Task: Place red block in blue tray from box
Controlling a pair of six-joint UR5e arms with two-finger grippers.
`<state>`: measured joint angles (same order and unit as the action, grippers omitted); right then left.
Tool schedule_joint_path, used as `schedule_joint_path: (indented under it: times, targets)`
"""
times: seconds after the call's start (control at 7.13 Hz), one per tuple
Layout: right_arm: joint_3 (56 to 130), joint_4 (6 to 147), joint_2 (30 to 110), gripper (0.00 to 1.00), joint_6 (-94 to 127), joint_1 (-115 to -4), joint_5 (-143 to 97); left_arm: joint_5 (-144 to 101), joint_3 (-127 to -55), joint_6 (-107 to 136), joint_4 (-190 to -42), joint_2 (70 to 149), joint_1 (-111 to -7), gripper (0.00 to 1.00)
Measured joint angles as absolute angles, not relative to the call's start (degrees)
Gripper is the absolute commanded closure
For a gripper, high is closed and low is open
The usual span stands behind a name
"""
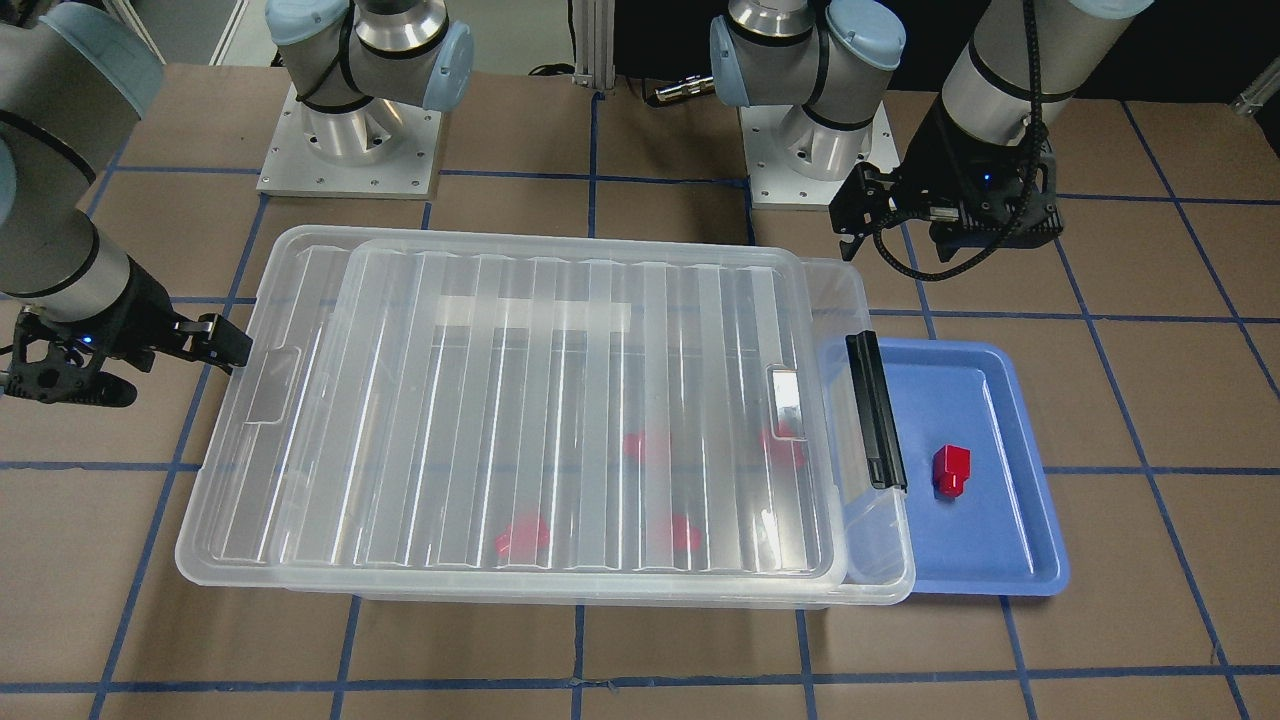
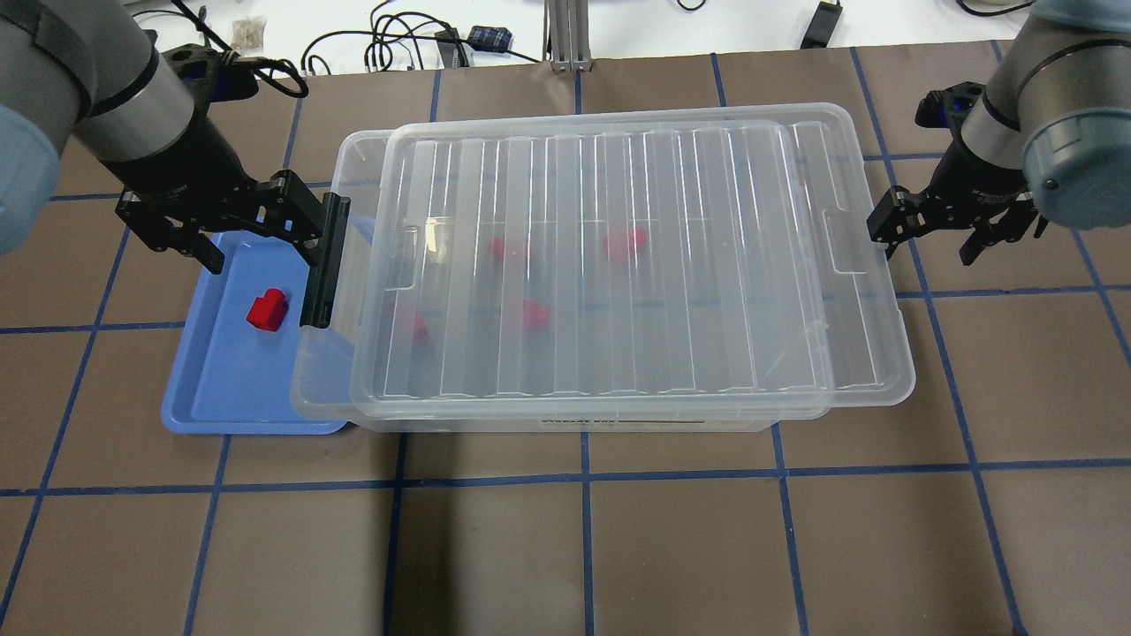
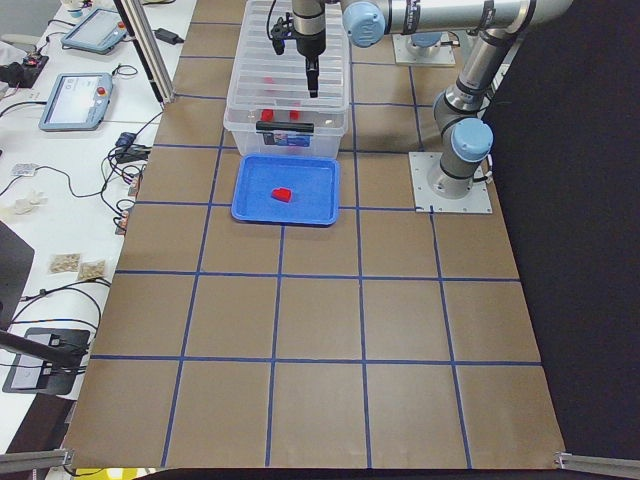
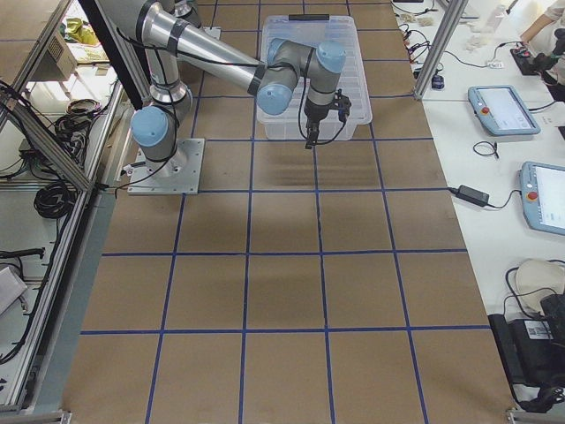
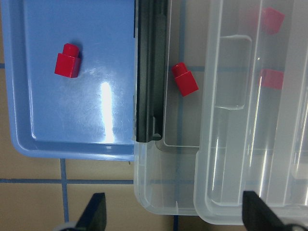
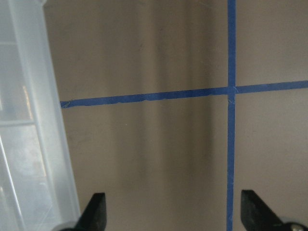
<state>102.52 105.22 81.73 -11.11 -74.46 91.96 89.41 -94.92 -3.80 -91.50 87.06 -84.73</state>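
One red block [image 2: 267, 310] lies in the blue tray [image 2: 221, 389], also in the left wrist view [image 5: 67, 60] and the front view [image 1: 950, 468]. The clear box [image 2: 320, 389] stands beside the tray. Its ribbed lid [image 2: 707, 265] is shifted toward my right, leaving a gap at the black latch [image 2: 322, 261] end. Several red blocks lie inside; one [image 5: 185, 85] shows in the gap. My left gripper [image 2: 261, 243] is open and empty, above the tray's far end and the latch. My right gripper [image 2: 928, 238] is open and empty, beside the box's other end.
The brown table [image 2: 565, 548] carries a grid of blue tape lines. Cables [image 2: 398, 44] lie beyond its far edge. The arm bases [image 1: 350, 150] stand behind the box. The tray [image 1: 1000, 400] partly sits under the box rim.
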Motion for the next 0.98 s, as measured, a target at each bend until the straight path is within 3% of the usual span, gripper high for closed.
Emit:
schedule_joint_path:
  times: [0.98]
  targets:
    - [102.60,105.54,81.90,0.00,-7.89,-77.33,91.82,89.69,-94.92,-3.95,-91.38,87.01,-84.65,0.00]
